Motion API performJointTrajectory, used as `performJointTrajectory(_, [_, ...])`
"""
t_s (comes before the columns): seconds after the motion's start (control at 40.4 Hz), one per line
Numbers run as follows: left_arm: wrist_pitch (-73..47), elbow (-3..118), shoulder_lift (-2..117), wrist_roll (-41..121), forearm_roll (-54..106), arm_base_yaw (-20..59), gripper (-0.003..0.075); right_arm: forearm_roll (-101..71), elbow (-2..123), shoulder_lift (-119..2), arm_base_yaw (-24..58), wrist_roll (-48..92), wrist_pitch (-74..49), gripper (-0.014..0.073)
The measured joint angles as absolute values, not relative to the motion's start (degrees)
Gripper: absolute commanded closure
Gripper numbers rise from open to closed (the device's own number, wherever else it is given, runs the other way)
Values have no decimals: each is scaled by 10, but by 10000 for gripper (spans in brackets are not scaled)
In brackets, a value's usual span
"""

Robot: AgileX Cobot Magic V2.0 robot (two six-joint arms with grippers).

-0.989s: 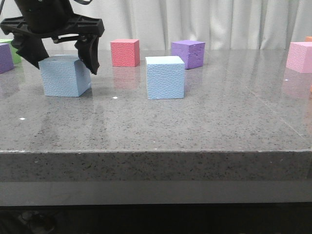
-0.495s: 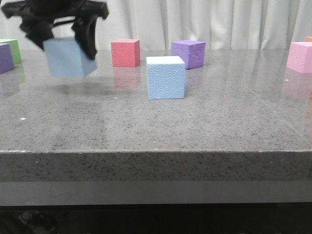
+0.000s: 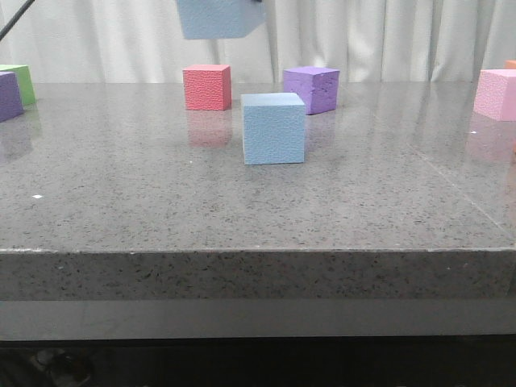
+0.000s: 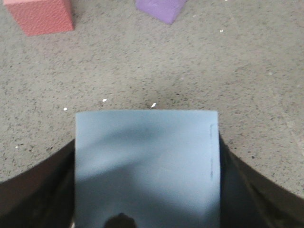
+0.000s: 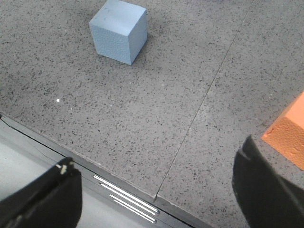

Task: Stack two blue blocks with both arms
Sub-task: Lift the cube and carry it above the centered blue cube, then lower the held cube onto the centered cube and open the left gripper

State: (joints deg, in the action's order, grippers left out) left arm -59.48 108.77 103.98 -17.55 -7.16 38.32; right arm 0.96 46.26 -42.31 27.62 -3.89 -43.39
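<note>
Blue block (image 4: pixel 147 166) is clamped between the left gripper (image 4: pixel 147 209) fingers, held high above the table (image 3: pixel 258 210). Second blue block (image 3: pixel 274 128) rests mid-table; right gripper (image 5: pixel 156 190) fingers are spread apart, nothing held.

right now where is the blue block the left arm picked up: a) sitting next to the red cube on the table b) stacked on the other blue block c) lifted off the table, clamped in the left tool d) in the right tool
c: the front view shows the held blue block high above the table, and the left wrist view shows it between the left tool fingers, while the other blue block stands bare on the table.
</note>
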Motion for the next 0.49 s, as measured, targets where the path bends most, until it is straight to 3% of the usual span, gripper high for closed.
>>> performJointTrajectory(0.396, [-623,1149,1131,-253,-85,420,276,10,463,-423,276,-39,-435,-51])
performJointTrajectory(0.495, [-622,1149,1137,-261,-85,420,241,10,463,-423,276,-39,-435,-51])
